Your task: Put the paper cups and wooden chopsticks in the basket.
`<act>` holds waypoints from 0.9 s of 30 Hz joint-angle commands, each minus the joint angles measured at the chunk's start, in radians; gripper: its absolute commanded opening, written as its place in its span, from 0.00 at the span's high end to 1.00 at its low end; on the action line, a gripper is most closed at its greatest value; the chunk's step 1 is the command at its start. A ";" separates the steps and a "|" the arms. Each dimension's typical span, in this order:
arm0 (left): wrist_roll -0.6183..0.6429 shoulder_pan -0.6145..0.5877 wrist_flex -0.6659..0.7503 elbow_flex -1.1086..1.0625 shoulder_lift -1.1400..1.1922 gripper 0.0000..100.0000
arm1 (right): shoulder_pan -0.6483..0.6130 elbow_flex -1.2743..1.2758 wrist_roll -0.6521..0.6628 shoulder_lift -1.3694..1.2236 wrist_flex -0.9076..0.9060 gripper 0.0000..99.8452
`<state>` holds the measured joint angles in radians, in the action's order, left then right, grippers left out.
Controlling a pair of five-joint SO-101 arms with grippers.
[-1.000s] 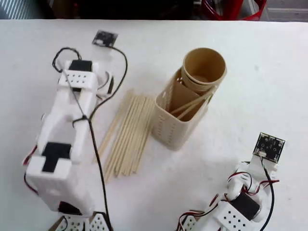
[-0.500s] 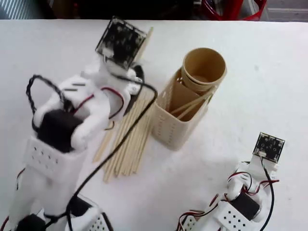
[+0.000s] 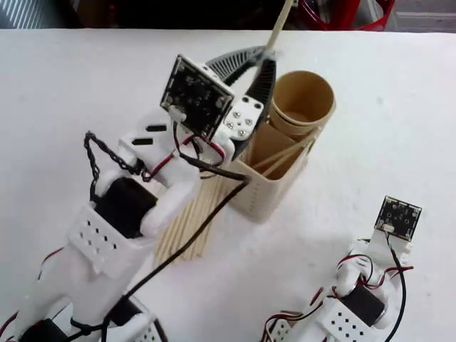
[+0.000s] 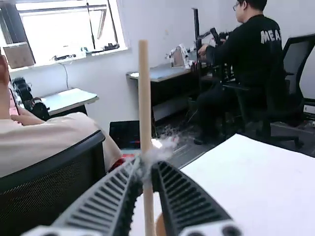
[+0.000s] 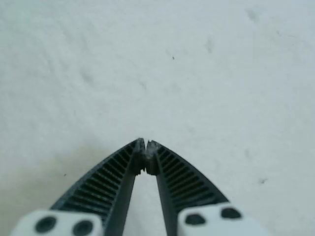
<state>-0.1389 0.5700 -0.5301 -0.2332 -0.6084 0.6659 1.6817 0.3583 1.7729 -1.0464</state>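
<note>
Overhead, left gripper (image 3: 265, 55) pinching a chopstick (image 3: 280, 27) near basket (image 3: 258, 194) rim, right gripper (image 5: 145, 150) closed over table (image 5: 206, 69).

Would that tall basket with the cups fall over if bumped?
Probably tippy: the basket is tall and narrow, and the paper cups stick out its top. Its thin, perforated walls look light, so a nudge might slide it.

Bright, even light washes the white table (image 3: 399, 107); the window (image 4: 64, 24) glares, shadows soft.
</note>
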 commanded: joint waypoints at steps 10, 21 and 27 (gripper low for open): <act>0.009 0.091 0.078 -0.133 -0.027 0.97 | 0.002 0.011 0.005 -0.005 -0.002 0.98; 0.011 0.077 0.058 -0.152 -0.027 0.96 | 0.002 0.011 0.005 -0.005 -0.002 0.98; 0.034 0.077 0.012 -0.143 -0.031 0.87 | 0.004 0.011 0.005 -0.005 -0.002 0.98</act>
<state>-0.1389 0.6529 -0.5102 -0.3913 -0.6068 0.6659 1.6817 0.3583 1.7729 -1.0464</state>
